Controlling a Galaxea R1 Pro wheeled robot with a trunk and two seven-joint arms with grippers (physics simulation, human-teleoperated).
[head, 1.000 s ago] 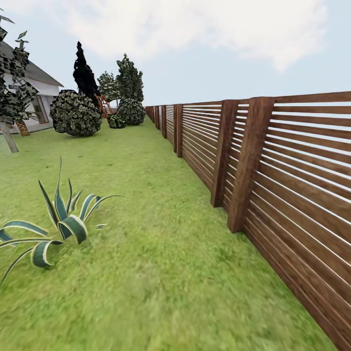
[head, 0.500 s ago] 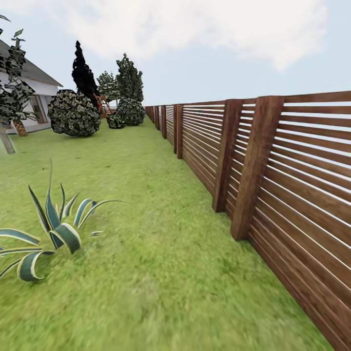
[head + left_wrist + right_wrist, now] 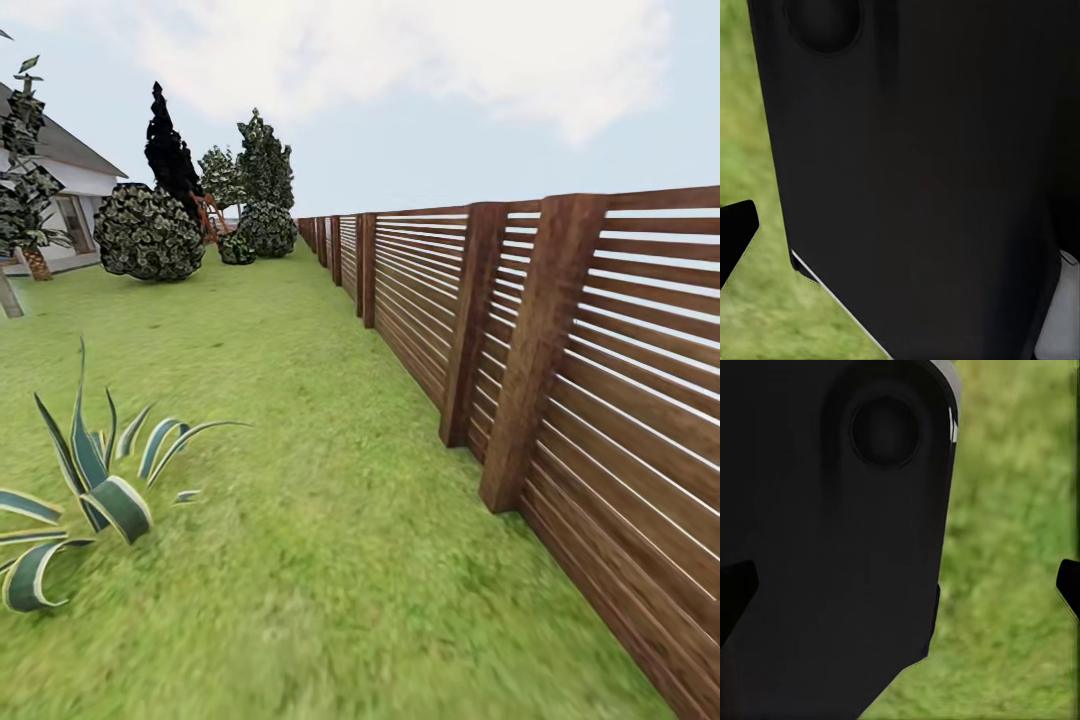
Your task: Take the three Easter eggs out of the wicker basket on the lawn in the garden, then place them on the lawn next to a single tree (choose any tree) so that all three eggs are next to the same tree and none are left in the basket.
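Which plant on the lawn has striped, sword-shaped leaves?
The spiky agave-like plant nearest the camera; the round bushes far off by the house are leafy mounds.

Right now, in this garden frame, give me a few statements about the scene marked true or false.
1. A slatted wooden fence runs along the right side of the lawn. True.
2. The wicker basket stands beside the striped spiky plant. False: only grass surrounds that plant.
3. A white house stands far left behind round bushes. True.
4. The fence is painted white. False: it is brown.
5. A dark narrow conifer rises behind the bushes. True.
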